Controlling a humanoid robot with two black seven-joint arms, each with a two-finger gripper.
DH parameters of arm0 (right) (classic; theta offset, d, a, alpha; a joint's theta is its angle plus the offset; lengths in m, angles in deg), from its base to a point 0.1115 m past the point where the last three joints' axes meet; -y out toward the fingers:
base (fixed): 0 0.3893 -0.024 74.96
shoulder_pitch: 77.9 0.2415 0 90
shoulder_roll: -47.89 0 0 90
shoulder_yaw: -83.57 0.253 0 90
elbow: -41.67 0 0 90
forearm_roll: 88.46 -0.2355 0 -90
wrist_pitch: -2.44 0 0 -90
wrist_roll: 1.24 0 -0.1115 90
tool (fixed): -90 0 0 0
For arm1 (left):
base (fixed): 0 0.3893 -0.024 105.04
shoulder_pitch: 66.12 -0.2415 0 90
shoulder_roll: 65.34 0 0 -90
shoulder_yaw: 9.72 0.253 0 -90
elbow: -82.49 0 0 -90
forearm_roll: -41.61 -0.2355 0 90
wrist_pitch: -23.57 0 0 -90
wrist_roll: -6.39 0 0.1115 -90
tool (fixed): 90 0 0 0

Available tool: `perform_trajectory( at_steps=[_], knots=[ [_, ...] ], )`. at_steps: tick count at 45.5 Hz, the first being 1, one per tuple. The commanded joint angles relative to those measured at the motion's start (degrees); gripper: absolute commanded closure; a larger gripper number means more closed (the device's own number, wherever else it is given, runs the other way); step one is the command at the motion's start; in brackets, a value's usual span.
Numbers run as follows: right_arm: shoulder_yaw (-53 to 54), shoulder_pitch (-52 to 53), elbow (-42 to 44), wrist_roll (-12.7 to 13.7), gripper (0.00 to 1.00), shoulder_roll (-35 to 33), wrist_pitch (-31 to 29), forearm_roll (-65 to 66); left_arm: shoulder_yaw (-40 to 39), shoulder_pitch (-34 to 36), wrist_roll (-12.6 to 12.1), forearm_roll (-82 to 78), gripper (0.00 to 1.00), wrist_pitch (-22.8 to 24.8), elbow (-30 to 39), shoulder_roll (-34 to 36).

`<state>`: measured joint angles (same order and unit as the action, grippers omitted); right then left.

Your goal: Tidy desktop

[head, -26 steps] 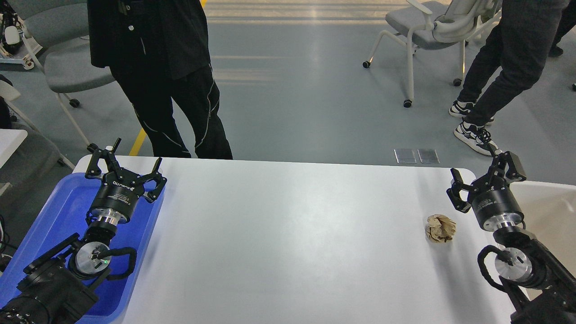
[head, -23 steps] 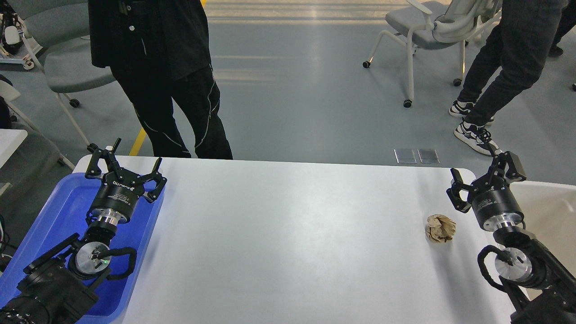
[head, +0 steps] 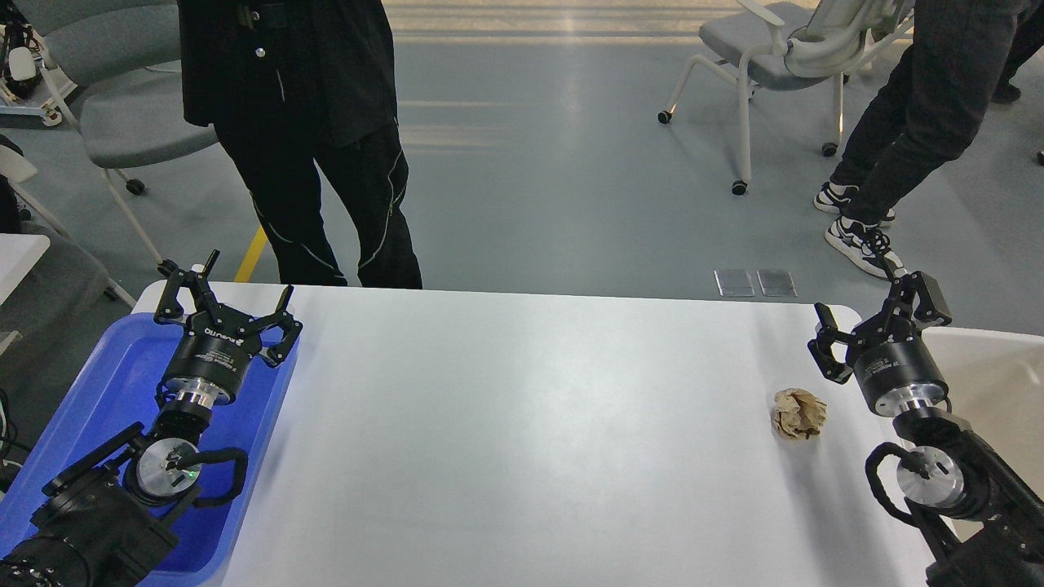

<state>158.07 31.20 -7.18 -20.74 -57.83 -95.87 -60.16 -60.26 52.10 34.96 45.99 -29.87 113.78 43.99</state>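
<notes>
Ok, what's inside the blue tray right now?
Nothing loose shows on the bare parts of the blue tray. The left gripper, open, and its arm hang over the tray, covering much of the floor, so anything beneath them is hidden.

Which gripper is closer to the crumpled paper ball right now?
Right. The right gripper hangs open just right of the paper ball; the left gripper is open across the desktop, over the blue tray.
</notes>
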Motion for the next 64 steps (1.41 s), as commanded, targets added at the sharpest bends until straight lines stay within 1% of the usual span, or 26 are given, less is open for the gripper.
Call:
perform_trajectory(
  at_steps=[1, 5, 12, 18, 21, 28, 36, 39, 40, 43, 47, 50, 58, 64],
  knots=[
    [-0.3, 0.0, -0.2, 1.9, 0.0, -0.7, 0.0, -0.9, 0.0, 0.0, 0.0, 0.0, 0.0, 0.0, 0.0, 0.0],
    [-0.1, -0.1, -0.3, 5.2, 0.0, -2.3, 0.0, -3.7, 0.0, 0.0, 0.0, 0.0, 0.0, 0.0, 0.0, 0.0],
    [-0.3, -0.1, -3.0, 9.9, 0.0, -5.5, -0.1, -7.6, 0.0, 0.1, 0.0, 0.0, 0.0, 0.0, 0.0, 0.0],
    [-1.1, -1.0, -6.0, 11.0, 0.0, -8.0, -0.6, -7.7, 0.0, 0.1, 0.0, 0.0, 0.0, 0.0, 0.0, 0.0],
    [-2.9, -1.2, -7.8, 12.2, 0.0, -9.8, -0.9, -7.6, 0.0, 0.1, 0.0, 0.0, 0.0, 0.0, 0.0, 0.0],
    [-11.2, 0.1, -10.6, 13.3, 0.0, -16.5, -0.7, -7.4, 0.0, 0.0, 0.0, 0.0, 0.0, 0.0, 0.0, 0.0],
    [-21.7, 5.5, -10.8, 14.4, 0.0, -23.4, -0.3, -6.7, 0.1, 0.1, 0.0, -0.1, 0.0, 0.2, 0.0, 0.0],
    [-25.2, 7.5, -10.8, 15.6, 0.0, -25.3, -0.4, -6.5, 0.1, 0.1, 0.0, -0.1, 0.0, 0.2, 0.1, 0.0],
    [-27.0, 8.6, -11.4, 16.6, 0.0, -26.5, -0.4, -6.0, 0.1, 0.1, 0.0, -0.1, 0.0, 0.2, 0.0, 0.0],
    [-28.6, 9.2, -12.5, 18.1, 0.0, -28.7, -0.4, -4.4, 0.1, 0.1, 0.0, -0.1, 0.0, 0.2, 0.0, 0.0],
    [-29.3, 9.4, -13.7, 20.8, 0.0, -30.0, -0.6, -0.7, 0.1, 0.1, 0.0, -0.1, 0.0, 0.2, 0.0, 0.0],
    [-29.3, 9.4, -14.9, 22.7, 0.0, -31.0, -0.7, 4.4, 0.1, 0.1, 0.0, -0.1, 0.0, 0.2, 0.1, 0.0],
    [-29.6, 9.3, -19.7, 22.9, 0.0, -34.1, -0.8, 22.1, 0.1, 0.1, 0.0, -0.1, 0.0, 0.2, 0.0, 0.0],
    [-31.3, 10.1, -20.3, 22.9, 0.0, -35.3, -0.3, 26.5, 0.1, 0.1, 0.0, -0.1, 0.0, 0.2, 0.0, 0.0]
  ],
)
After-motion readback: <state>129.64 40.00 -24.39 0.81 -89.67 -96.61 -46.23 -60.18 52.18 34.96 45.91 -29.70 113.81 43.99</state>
